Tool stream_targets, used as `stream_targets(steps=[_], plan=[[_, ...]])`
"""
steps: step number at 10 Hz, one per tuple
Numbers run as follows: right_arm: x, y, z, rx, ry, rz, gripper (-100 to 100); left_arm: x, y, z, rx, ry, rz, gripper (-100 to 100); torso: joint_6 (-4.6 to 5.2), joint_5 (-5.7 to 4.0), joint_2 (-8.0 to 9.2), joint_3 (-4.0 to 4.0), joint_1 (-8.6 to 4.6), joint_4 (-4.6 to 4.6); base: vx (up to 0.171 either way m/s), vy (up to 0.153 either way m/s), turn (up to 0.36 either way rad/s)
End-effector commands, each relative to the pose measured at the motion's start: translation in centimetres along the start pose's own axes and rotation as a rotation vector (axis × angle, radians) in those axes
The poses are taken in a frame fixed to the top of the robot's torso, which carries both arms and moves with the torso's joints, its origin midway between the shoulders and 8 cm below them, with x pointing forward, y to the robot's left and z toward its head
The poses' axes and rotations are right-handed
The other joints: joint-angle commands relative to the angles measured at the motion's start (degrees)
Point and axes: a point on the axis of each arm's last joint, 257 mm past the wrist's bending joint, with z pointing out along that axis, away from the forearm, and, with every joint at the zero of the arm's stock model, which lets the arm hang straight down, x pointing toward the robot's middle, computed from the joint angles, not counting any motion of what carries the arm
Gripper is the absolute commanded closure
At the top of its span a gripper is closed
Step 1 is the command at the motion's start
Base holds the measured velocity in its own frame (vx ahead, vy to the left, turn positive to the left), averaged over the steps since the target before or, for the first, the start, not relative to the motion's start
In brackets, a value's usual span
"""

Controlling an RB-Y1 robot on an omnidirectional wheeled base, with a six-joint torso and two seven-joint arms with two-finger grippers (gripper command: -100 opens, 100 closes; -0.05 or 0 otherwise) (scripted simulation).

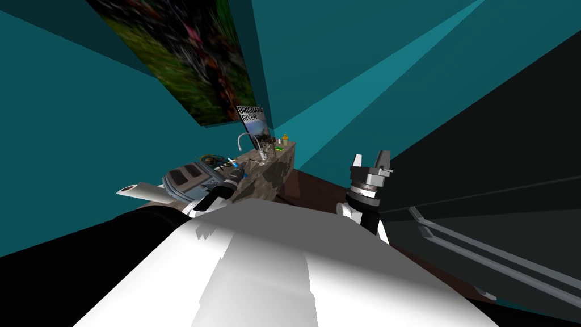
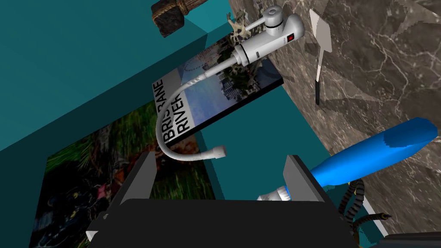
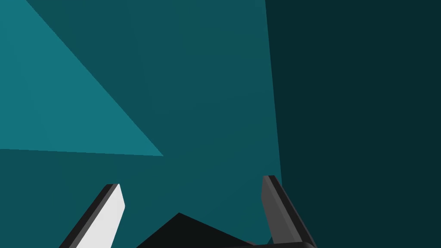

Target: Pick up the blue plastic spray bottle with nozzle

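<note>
Risk on the left: your left hand (image 2: pixel 220 156), fingers (image 2: pixel 142 176) spread and holding nothing, has only the pale nozzle (image 2: pixel 272 196) of the blue spray bottle (image 2: pixel 370 150) between them. The body stands upright on the marbled table (image 2: pixel 387 64), beyond one finger. Closing now may pinch the tip and knock the bottle away. Its contents are hidden. To the right, your right hand (image 1: pixel 371 156) is raised, released.

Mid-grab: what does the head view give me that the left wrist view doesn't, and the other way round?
Head view adds the right tool, open and held off to the side of the counter, and a grey appliance on that counter. Left wrist view adds the blue spray bottle, its pale nozzle end just inside one finger of the open left tool, plus a white spatula on the marble. Both share the counter, the white faucet and the Brisbane River poster.
</note>
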Motion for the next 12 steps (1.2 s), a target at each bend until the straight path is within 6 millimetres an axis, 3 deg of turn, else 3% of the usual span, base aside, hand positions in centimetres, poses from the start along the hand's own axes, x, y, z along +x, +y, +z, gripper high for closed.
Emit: stream_targets(steps=[1,12], plan=[[0.0,0.0,0.0,0.000,0.000,0.000,0,-0.6,1.0,-0.4,-0.048,0.003,0.010,-100,0.00,0.00,0.00,0.00,0.00,0.00,0.059,-0.054,0.013],[0.0,0.0,0.0,0.000,0.000,0.000,0,-4.5,9.0,-4.1,-0.377,0.030,0.106,-100,0.01,0.01,-0.05,-0.03,0.06,-0.01,0.055,-0.032,0.005]])
